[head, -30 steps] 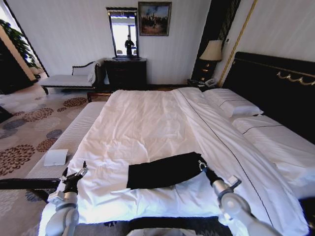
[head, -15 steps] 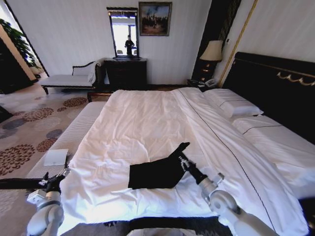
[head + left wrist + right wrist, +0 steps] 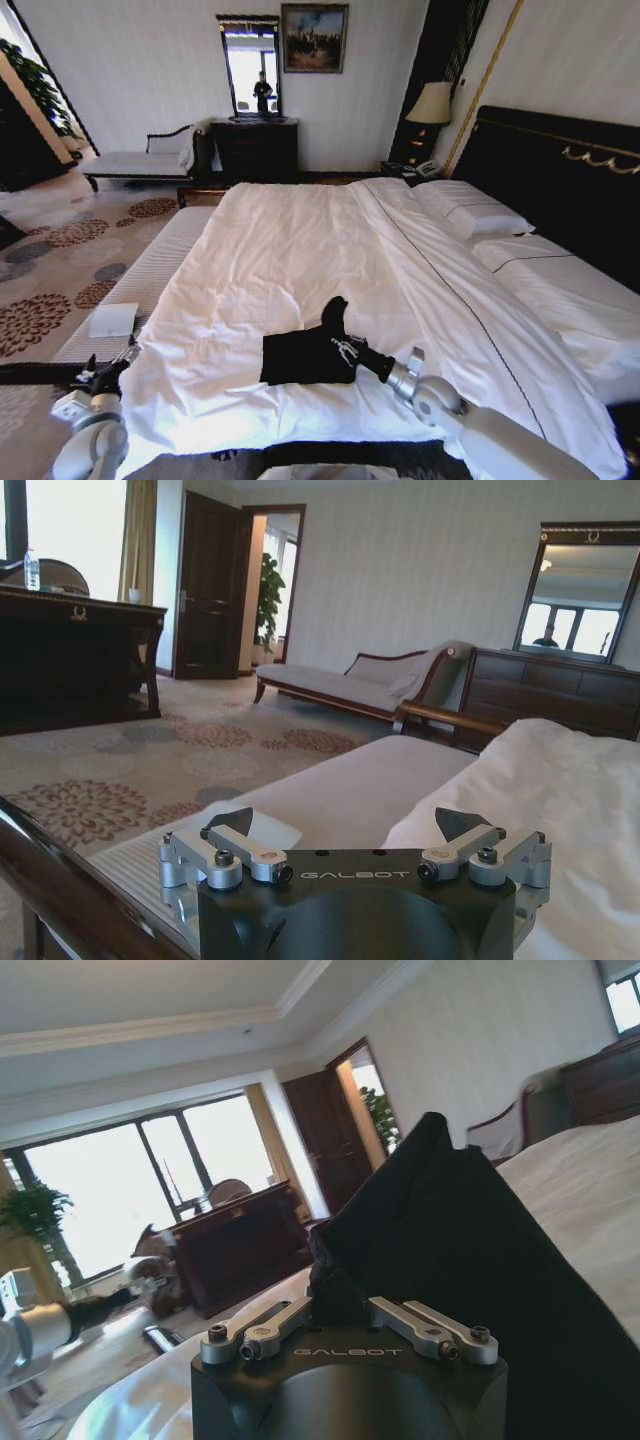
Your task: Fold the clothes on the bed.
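The black T-shirt (image 3: 305, 355) lies folded on the white duvet near the front side edge of the bed (image 3: 290, 250), at about 6 o'clock in the head view. Its right-hand edge is lifted into a peak toward 12 o'clock, pinched by the right hand (image 3: 343, 347), which reaches in from 4 o'clock. In the right wrist view the fingers (image 3: 262, 1326) are pressed together on a bunch of the black cloth (image 3: 450, 1240) (the fabric rises like a tent above them). The left hand (image 3: 112, 367) hangs off the bed's left corner at 8 o'clock, its fingers (image 3: 232, 842) spread apart and holding nothing. A flat white object (image 3: 112, 320) lies on the bench at 9 o'clock.
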Robot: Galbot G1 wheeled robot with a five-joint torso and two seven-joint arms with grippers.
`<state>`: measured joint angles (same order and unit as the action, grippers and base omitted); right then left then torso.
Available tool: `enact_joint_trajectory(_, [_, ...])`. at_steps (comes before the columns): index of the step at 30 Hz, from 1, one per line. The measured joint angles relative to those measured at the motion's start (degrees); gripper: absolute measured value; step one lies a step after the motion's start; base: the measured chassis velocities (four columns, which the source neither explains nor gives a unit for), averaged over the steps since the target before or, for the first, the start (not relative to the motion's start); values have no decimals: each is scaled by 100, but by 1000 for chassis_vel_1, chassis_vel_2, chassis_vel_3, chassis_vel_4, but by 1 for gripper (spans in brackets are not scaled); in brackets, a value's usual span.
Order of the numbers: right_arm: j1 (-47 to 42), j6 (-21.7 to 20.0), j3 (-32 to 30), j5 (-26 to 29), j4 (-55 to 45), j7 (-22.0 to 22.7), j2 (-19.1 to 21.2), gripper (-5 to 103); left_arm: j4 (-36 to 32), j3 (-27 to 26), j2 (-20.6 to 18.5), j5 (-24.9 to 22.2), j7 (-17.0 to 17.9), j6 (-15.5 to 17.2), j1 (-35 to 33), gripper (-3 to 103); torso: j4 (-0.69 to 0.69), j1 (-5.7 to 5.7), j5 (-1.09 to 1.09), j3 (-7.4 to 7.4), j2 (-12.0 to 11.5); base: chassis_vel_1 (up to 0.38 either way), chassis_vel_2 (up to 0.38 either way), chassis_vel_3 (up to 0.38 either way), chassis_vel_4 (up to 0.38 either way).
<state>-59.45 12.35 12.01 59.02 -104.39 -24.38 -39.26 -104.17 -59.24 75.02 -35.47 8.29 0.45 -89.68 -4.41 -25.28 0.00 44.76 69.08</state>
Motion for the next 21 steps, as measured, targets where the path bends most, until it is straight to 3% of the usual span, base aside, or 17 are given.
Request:
enact_joint_trajectory(14, [1123, -100, 1464, 105, 402, 32, -702, 4, -338, -211, 6, -34, 1, 5, -188, 100, 0, 0, -1, 0, 1, 0, 0, 0, 0])
enact_joint_trajectory(21, [1319, -51, 1826, 20, 877, 82, -998, 4, -336, -238, 18, -34, 5, 6, -212, 100, 0, 0, -2, 0, 1, 0, 0, 0, 0])
